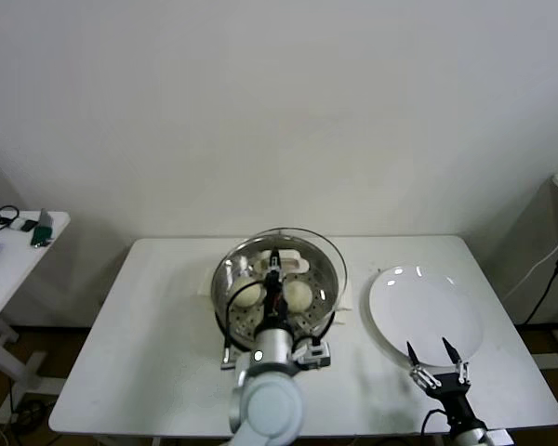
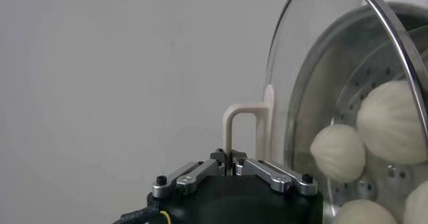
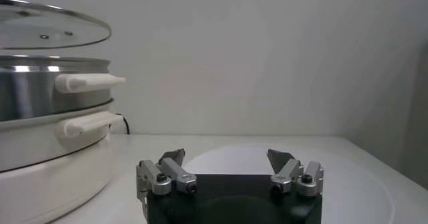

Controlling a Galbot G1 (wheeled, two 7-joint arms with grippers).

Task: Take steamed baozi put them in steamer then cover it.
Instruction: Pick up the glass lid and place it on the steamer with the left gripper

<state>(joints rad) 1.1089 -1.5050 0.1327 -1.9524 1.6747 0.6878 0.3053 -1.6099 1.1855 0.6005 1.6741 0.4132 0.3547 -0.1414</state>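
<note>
The steamer (image 1: 327, 295) stands mid-table, a shiny pot on a white base (image 3: 40, 172). Several cream-white baozi (image 1: 298, 295) (image 2: 340, 153) lie on its perforated tray. The glass cover (image 1: 325, 249) (image 2: 321, 78) hangs just above the pot, slightly tilted, with a gap under its metal rim (image 3: 53, 26). My left gripper (image 1: 273, 271) (image 2: 231, 160) is shut on the cover's pale cream handle (image 2: 235, 122), over the pot's middle. My right gripper (image 1: 434, 358) (image 3: 227, 157) stands open and holds nothing, above the near edge of the white plate.
The flat white plate (image 1: 428, 311) (image 3: 348, 178) lies bare to the right of the steamer. A small side table (image 1: 19, 228) with dark items stands at the far left. A cable (image 1: 551, 279) hangs beyond the table's right edge.
</note>
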